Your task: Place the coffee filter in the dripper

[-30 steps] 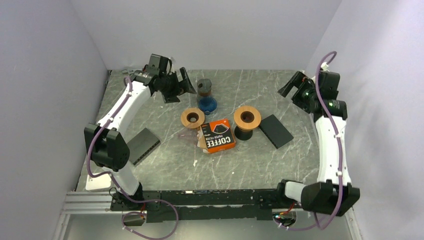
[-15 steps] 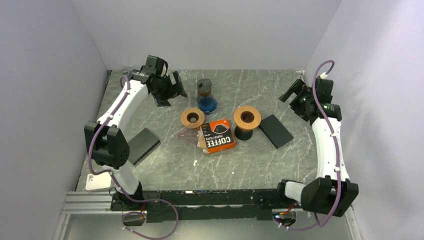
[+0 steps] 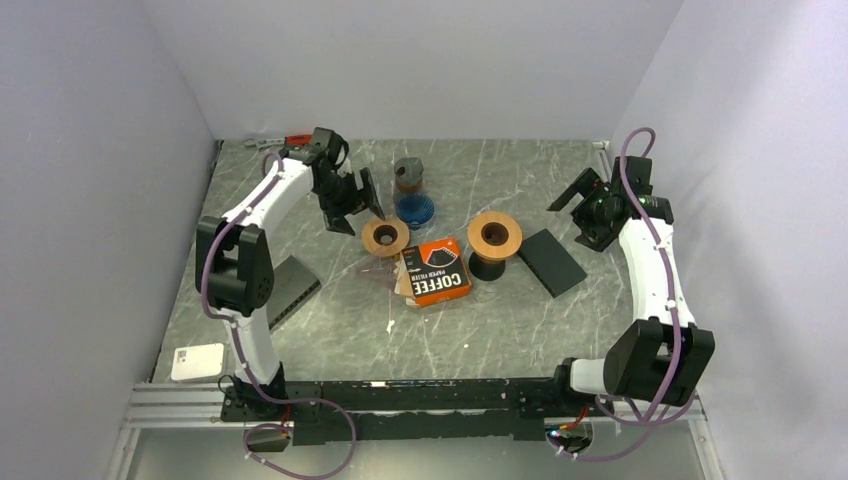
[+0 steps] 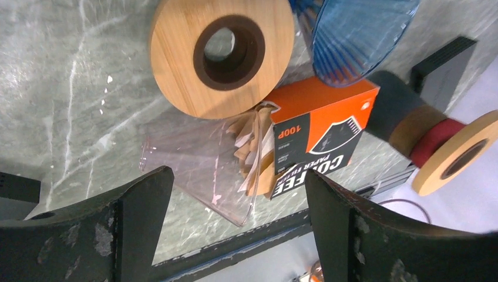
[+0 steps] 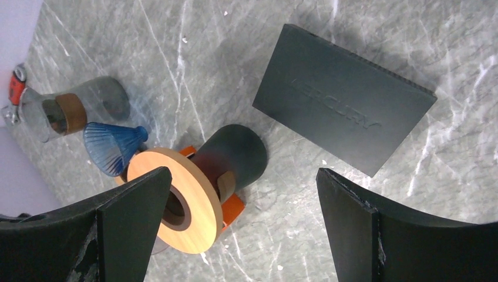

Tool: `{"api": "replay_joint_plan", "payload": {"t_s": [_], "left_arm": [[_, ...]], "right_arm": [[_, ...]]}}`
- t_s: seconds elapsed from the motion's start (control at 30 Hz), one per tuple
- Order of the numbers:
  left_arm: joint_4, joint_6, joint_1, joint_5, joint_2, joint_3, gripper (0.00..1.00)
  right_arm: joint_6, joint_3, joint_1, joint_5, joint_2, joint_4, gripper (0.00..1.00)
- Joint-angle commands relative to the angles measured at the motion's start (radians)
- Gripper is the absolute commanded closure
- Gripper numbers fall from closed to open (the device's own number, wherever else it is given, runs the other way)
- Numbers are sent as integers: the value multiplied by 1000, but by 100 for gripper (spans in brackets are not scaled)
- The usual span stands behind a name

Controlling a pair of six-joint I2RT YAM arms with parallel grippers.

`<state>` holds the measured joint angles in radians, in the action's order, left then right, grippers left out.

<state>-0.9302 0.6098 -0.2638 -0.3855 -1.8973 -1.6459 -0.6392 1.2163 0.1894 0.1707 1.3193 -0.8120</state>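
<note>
As both arms lean over the marble table, the overhead camera catches the left gripper just beside a wooden ring, jaws spread wide and empty. An orange filter box lies mid-table, touching a clear bag on its left. A blue dripper sits behind the ring, with a glass carafe beyond it. The right gripper, likewise wide apart and holding nothing, hovers near a black slab and a second ring on a black stand.

From the left wrist, paper filters (brown, fanned out of the bag's open end) rest against the box. They show between the spread fingers, which touch nothing. The ring lies flat on the table beyond them, and the dripper is at its right.

From the right wrist, the slab lies flat on the marble. The second ring and its stand are near the left finger, with a corner of the box showing behind them.
</note>
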Motion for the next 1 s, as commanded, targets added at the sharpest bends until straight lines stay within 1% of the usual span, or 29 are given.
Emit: {"api": "replay_joint_plan", "payload": {"t_s": [0.0,0.17,0.27,0.4,0.47,0.6,0.73,0.97], "left_arm": [[-105,-93,-55,29,-4,-59,11],[-218,-170,-142,158,-15,-105,11],[-264,-191,-191,237,-17,-127,12],[-305,-208,-244,343,-19,-145,13],[-314,-219,-265,374,-22,-153,13],[-324,-222,-288,383,-38,-182,12],[-282,-222,-288,364,-59,-224,12],[-222,-219,-276,270,-150,-368,13]], "right_arm": [[-47,19,4,46,8,26,0],[-38,40,4,119,60,26,0],[-48,47,4,147,82,24,0],[-67,36,4,176,88,42,0],[-71,31,4,191,89,52,0],[-57,43,4,209,102,51,0],[-36,61,3,227,122,44,0],[-22,85,4,271,153,47,0]]}}
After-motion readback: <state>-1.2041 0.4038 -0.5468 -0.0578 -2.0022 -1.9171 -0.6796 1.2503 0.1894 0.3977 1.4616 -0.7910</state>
